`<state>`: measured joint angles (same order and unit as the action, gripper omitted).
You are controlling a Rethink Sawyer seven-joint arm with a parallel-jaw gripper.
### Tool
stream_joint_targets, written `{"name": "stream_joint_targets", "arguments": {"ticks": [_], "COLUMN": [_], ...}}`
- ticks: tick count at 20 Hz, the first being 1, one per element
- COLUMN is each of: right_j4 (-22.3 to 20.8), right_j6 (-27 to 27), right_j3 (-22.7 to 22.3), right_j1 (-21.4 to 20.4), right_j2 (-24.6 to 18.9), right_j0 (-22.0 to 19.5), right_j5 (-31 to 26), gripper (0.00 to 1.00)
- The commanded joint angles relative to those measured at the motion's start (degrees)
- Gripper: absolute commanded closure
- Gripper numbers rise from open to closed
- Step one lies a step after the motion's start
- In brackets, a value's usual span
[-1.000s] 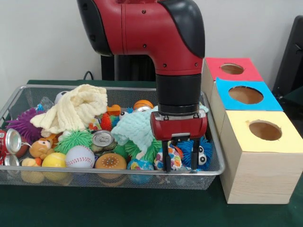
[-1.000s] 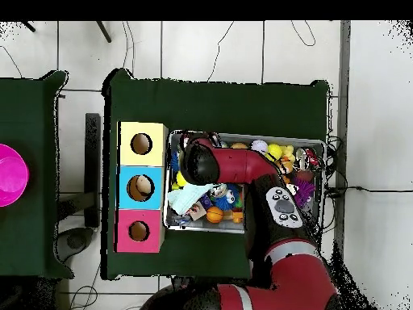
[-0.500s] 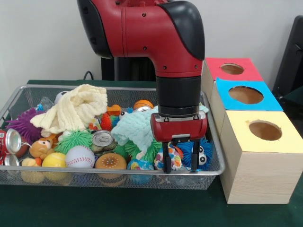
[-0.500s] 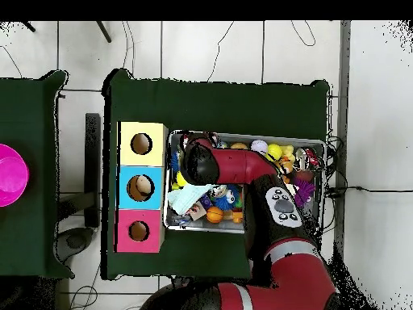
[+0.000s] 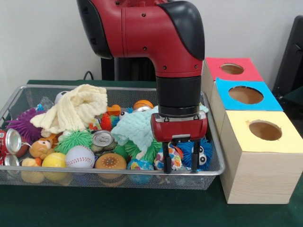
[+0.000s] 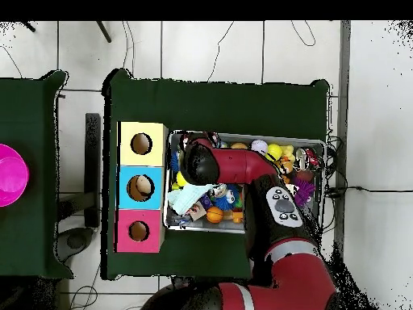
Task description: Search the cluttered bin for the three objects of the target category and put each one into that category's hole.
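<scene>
The wire bin (image 5: 14, 97) is holding balls, plush toys, cans and two cloths. Three holed boxes, red (image 5: 232, 68), blue (image 5: 246, 94) and yellow (image 5: 262, 130), are standing beside it. The gripper (image 5: 180, 163) is hanging open over a patterned ball (image 5: 173, 157), gripping nothing.

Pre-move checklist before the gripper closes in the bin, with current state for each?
1. Gripper open: ok, fingers apart and pointing down.
2. Something between the fingers: ok, a multicoloured ball sits in the gap in the front view; contact cannot tell.
3. Neighbours clear of the fingers: not ok, the blue spiky toy with eyes and the light blue cloth crowd both sides.
4. Fingers clear of the wire bin front rim: cannot tell, they hang close behind it.
5. Box holes unobstructed: ok for red box and yellow box; the overhead view shows something inside the blue box.
</scene>
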<state>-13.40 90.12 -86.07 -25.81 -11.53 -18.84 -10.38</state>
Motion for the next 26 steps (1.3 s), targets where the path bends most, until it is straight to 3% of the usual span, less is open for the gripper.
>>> {"name": "stream_joint_targets", "arguments": {"ticks": [1, 26], "right_j4": [-0.89, 5.77], "right_j6": [3.84, 11.77], "right_j3": [-1.80, -3.67], "right_j1": [5.12, 5.07], "right_j2": [-7.83, -3.94], "right_j0": [-0.94, 3.00], "right_j5": [-0.78, -1.72], "gripper": [0.00, 0.00]}}
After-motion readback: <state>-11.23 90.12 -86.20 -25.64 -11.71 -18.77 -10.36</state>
